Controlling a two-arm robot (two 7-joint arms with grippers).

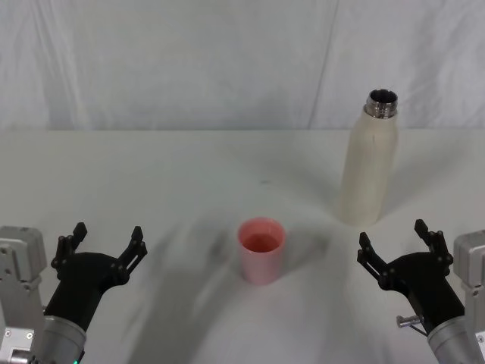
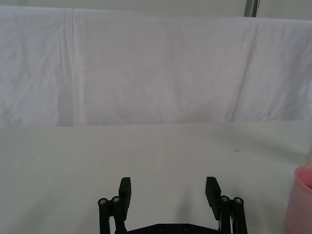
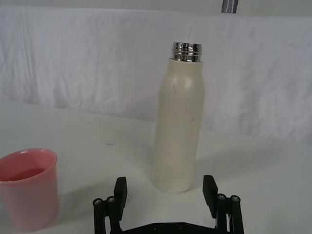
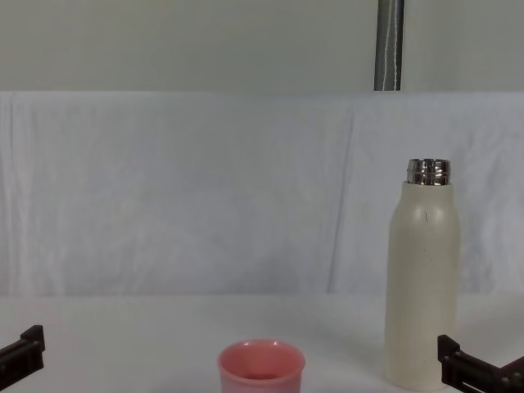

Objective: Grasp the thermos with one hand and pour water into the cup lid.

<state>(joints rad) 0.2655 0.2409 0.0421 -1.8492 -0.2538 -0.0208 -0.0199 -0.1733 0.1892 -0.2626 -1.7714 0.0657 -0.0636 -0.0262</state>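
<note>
One thermos upright, long axis vertical, neck pointing up.

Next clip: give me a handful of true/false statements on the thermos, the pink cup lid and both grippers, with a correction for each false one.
1. The thermos stands upright with its steel neck uncapped. True.
2. The right gripper is shut on the thermos. False: it is open, short of the bottle on the robot's side.
3. The cup lid sits to the robot's left of the thermos. True.
4. The cup lid lies tipped on its side. False: it stands upright, mouth up.
5. The left gripper holds the cup lid. False: it is open, empty, left of it.
</note>
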